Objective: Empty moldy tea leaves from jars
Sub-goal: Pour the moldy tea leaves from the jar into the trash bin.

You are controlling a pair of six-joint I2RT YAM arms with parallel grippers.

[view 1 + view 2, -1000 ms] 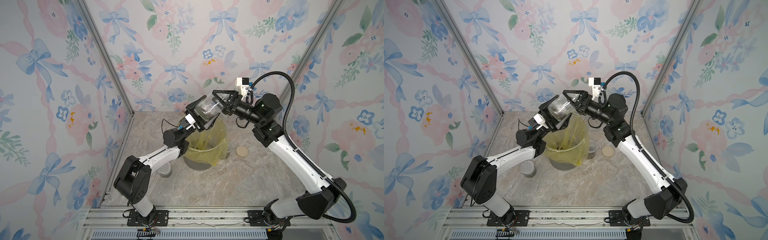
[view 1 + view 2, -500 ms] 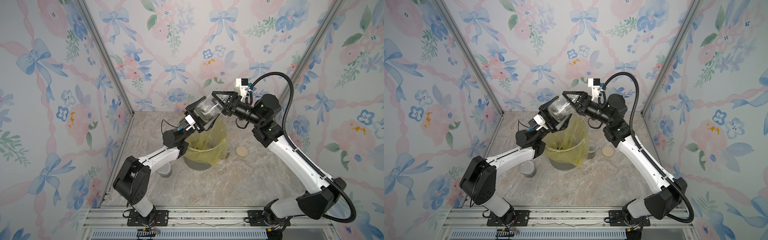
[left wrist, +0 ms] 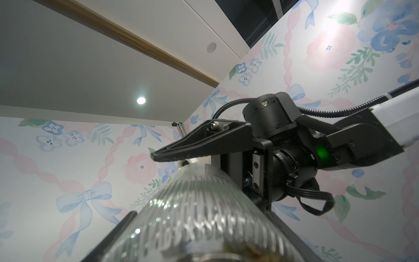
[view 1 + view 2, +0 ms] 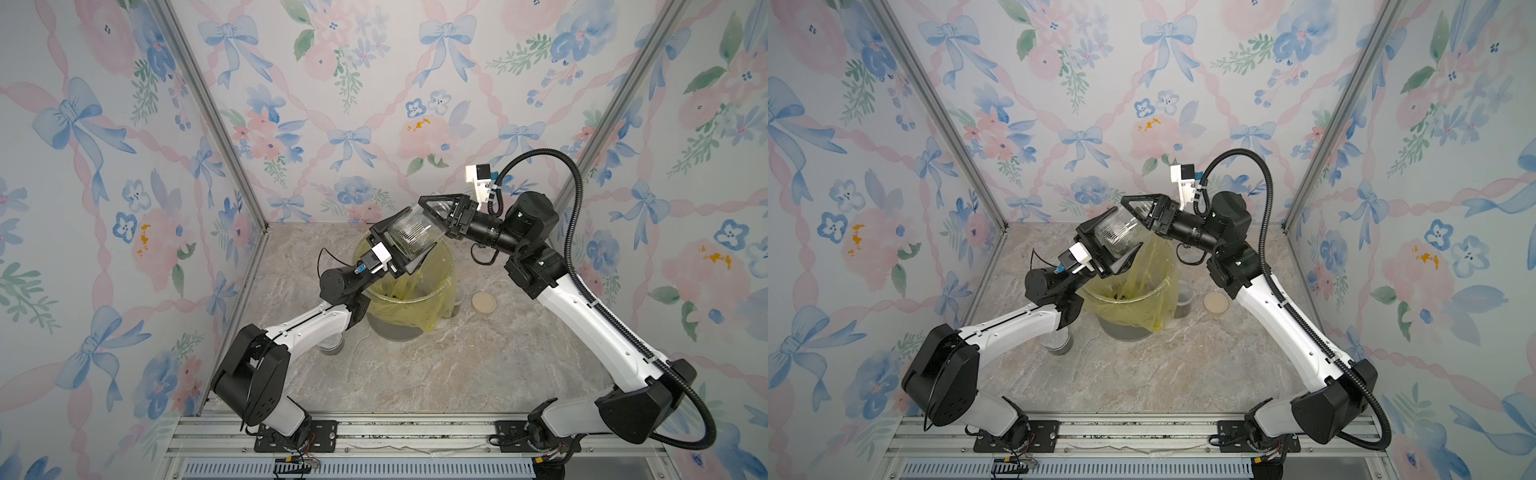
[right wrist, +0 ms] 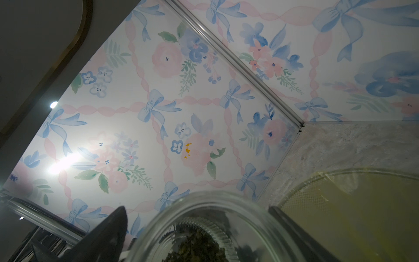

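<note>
- The ribbed jar point(image 4: 1116, 237) is clamped by its body between the fingers of the left gripper point(image 4: 417, 236); it is held tilted in the air above the bin point(image 4: 376, 322).
- The jar's open mouth is turned toward the right gripper point(image 4: 432, 217).
- The right gripper's jaws are spread wide to either side of the jar's mouth end. In the left wrist view its upper finger point(image 3: 199, 141) is seen clear of the glass, so nothing is gripped by it.
- A clump of tea leaves point(image 5: 196, 248) is seen inside the held jar in the right wrist view.
- More dark bits point(image 4: 1121, 296) lie at the bottom of the bin, which is lined with a yellow bag point(image 4: 419, 320).
- A second jar point(image 4: 331, 345) stands on the table point(image 4: 436, 374), partly hidden under the left arm.
- A third jar point(image 4: 1183, 297) stands just beside the bin, on its right.
- A tan lid point(image 4: 484, 303) lies flat on the table near the third jar.
</note>
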